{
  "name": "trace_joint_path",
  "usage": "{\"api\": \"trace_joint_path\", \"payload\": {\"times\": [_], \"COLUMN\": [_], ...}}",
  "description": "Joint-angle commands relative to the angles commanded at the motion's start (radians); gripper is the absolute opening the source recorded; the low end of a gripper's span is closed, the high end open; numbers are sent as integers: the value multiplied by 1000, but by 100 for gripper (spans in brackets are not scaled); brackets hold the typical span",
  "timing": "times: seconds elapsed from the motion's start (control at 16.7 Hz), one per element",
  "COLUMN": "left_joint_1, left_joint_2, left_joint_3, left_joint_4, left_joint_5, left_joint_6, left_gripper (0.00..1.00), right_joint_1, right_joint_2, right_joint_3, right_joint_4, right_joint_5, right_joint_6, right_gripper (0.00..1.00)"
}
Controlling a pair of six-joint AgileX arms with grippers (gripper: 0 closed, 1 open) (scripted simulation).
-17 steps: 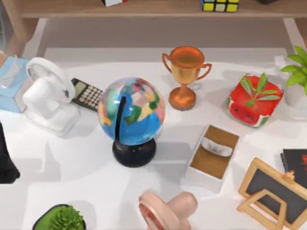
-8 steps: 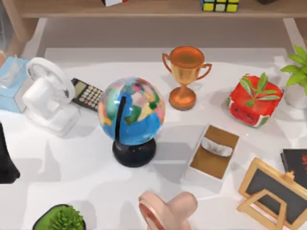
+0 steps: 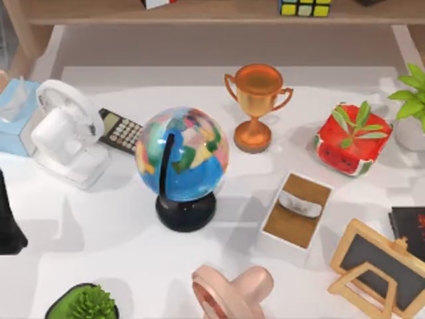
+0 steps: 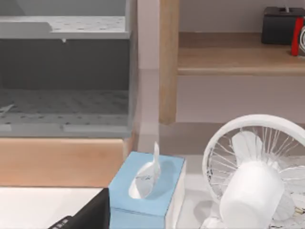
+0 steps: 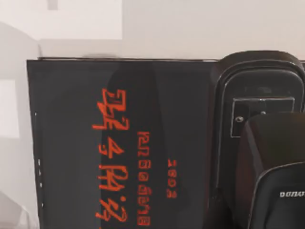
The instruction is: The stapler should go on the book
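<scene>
The book [image 5: 124, 143] is a flat black cover with red markings, lying on the white table; its corner also shows at the right edge of the top view [image 3: 408, 229]. A black stapler [image 5: 259, 109] with a rounded end and a small metal plate lies on the book along one side. My right gripper [image 5: 279, 191] is close above the stapler, and its dark parts merge with it. My left arm [image 3: 8, 222] is parked at the table's left edge.
A wood-framed chalkboard easel [image 3: 375, 266] stands just left of the book. An open cardboard box [image 3: 295, 212], a globe [image 3: 182, 163], a trophy [image 3: 255, 103], a watermelon planter [image 3: 348, 136], a white fan [image 3: 66, 133] and a blue tissue box [image 4: 147, 186] crowd the table.
Only the shadows on the table have shifted slightly. No object in the top view has moved.
</scene>
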Motion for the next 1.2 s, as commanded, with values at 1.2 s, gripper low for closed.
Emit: {"api": "trace_joint_path", "payload": {"times": [1.2], "left_joint_1": [0], "left_joint_2": [0], "left_joint_3": [0], "left_joint_4": [0], "left_joint_5": [0], "left_joint_6": [0], "left_gripper": [100], "right_joint_1": [1], "right_joint_2": [40], "right_joint_3": [-147], "right_joint_4": [129], "right_joint_5": [4], "right_joint_6": [5], "right_gripper": [0]}}
